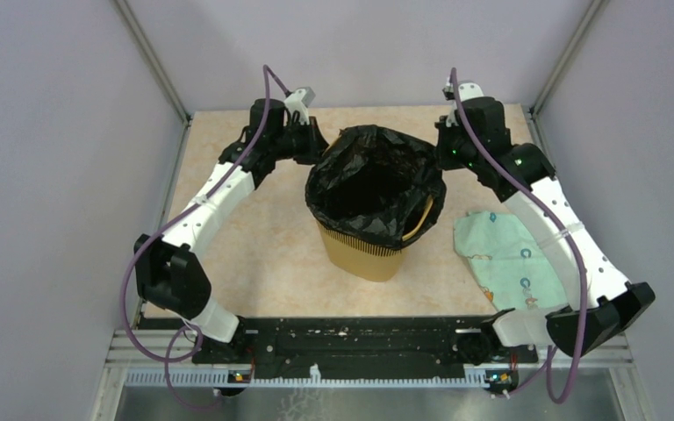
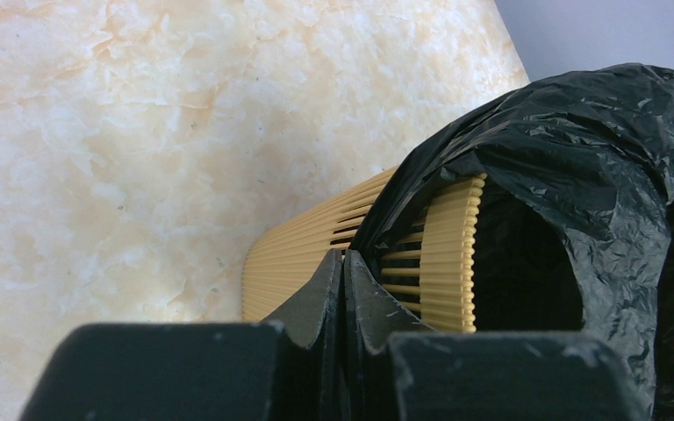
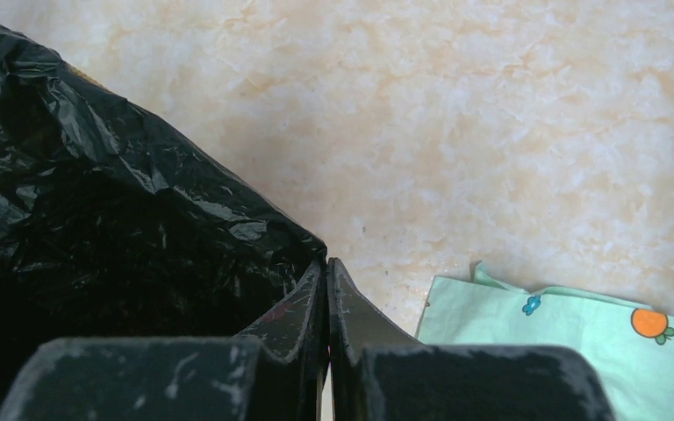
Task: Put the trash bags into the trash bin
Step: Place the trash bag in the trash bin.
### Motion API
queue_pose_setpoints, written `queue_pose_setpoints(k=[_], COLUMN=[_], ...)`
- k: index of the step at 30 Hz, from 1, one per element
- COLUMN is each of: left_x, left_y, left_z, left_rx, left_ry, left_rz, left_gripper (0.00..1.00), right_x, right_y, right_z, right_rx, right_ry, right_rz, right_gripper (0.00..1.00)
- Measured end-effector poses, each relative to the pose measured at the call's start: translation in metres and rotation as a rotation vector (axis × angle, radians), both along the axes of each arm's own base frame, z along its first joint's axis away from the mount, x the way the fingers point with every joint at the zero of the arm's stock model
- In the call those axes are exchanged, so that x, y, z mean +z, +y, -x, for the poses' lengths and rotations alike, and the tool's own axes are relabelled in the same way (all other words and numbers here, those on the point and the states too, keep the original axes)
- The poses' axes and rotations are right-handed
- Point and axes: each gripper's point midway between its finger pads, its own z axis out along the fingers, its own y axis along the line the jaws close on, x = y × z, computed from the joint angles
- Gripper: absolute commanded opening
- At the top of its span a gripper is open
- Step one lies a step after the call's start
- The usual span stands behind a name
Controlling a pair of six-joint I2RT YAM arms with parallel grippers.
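The yellow trash bin (image 1: 364,259) stands upright in the middle of the table, with a black trash bag (image 1: 333,171) lining it and folded out over most of its rim. The rim shows bare at the near right. My left gripper (image 1: 318,147) is at the bag's far left edge. In the left wrist view it (image 2: 344,254) is shut, and the bag (image 2: 579,149) edge runs into its tips beside the slotted bin (image 2: 298,254). My right gripper (image 1: 443,149) is at the far right edge, shut (image 3: 326,261), and the bag (image 3: 96,202) comes to a point at its tips.
A pale green patterned cloth (image 1: 500,254) lies flat on the table right of the bin, partly under my right arm; its corner (image 3: 562,324) shows in the right wrist view. Grey walls and metal frame posts close in the table.
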Motion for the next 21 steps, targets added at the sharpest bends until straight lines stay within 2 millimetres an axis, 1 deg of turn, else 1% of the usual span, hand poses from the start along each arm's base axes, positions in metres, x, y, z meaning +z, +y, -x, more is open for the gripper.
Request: queue_pose_setpoints(k=[5,12,18,21], left_x=[0.000,-0.001,-0.003,-0.003], left_y=[-0.001,-0.001,0.002,0.004], left_z=[0.000,0.000,-0.001,-0.001], left_rx=[-0.002,0.007,0.040,0.053], left_ry=[-0.001,0.005,0.017,0.020], left_rz=[0.000,0.002,0.011,0.016], left_gripper=[0.05,0.03,0.01,0.00], right_x=[-0.003,-0.005,-0.006,-0.003], right_y=[-0.001,0.009,0.017,0.021], right_z=[0.001,0.002,-0.006,-0.012], right_rx=[0.020,0.072,0.092,0.104], right_ry=[-0.008,-0.040,-0.076,-0.106], right_rz=[-0.093,-0.242,-0.338,-0.396], right_gripper=[0.00,0.00,0.00,0.00])
